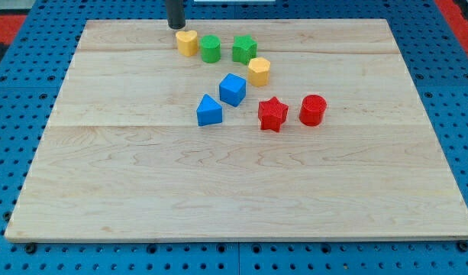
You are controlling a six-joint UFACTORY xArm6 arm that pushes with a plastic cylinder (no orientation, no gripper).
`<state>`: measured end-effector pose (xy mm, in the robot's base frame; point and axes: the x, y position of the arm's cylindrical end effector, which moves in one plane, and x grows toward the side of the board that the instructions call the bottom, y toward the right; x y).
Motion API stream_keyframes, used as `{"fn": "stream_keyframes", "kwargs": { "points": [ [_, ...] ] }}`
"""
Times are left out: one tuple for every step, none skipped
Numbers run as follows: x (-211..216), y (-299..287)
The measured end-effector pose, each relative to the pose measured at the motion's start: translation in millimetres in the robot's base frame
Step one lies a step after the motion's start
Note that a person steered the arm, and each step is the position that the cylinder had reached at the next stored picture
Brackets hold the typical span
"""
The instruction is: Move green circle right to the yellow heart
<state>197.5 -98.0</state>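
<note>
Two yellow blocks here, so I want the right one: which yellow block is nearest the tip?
The yellow heart, just below and right of my tip, left of the green circle. The yellow hexagon sits farther right.

The dark rod is cut off by the view's top edge, so only its lower stretch shows, ending in my tip at the board's far edge. The blue pegboard under the wooden board runs out of view on every side (red patches at the top corners are cropped too).
</note>
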Motion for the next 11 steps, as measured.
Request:
{"fn": "stream_keyframes", "kwargs": {
  "points": [
    [17.9,66.0],
    [45.8,66.2],
    [35.1,36.6],
    [26.8,33.3],
    [28.7,-20.3],
    [36.6,-40.9],
    [38.7,-92.2],
    [105.4,-116.7],
    [173.3,-68.8],
    [167.3,12.9],
    [148.0,58.6]
  ]
}}
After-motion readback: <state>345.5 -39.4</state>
